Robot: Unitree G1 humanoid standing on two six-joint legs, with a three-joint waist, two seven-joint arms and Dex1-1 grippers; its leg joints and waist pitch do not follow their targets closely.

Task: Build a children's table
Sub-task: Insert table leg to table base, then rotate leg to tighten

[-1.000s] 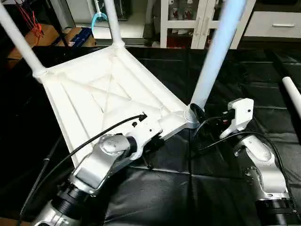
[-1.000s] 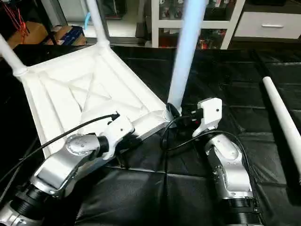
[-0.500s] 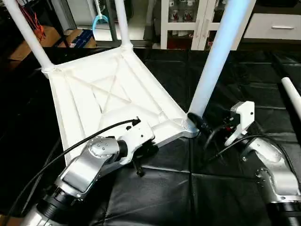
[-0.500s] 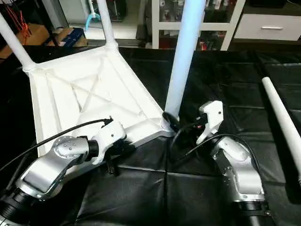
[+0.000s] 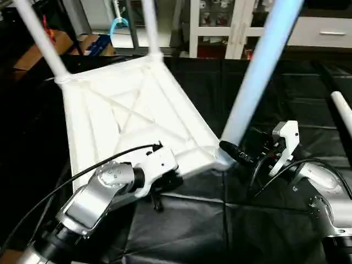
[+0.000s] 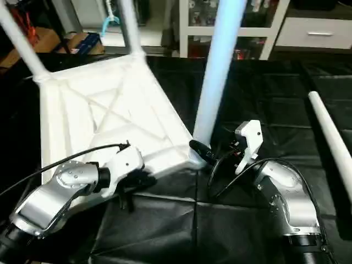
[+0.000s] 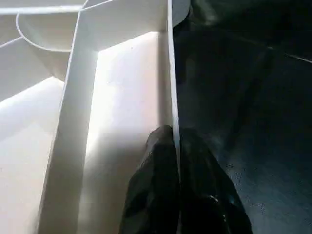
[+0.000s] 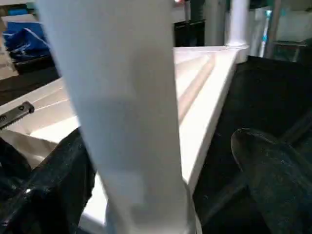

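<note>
The tabletop (image 5: 137, 115) lies underside up on the black cloth (image 5: 220, 231), three legs standing in its corner sockets; the near leg (image 5: 258, 77) rises beside my right arm, a loose fourth leg (image 6: 330, 137) lying on the cloth farther right; my left gripper (image 7: 175, 161) pinches the tabletop's near rim; my right gripper (image 8: 161, 175) straddles the near leg's base, fingers (image 8: 278, 175) spread wide and clear of it.

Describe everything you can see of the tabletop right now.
The tabletop is white plastic, lying upside down on the black mat, its X-ribbed underside facing up. Three white legs stand in its corner sockets. The left hand is shut on its near rim, one finger on each side. The right hand is open around the near-right leg at its socket.
</note>
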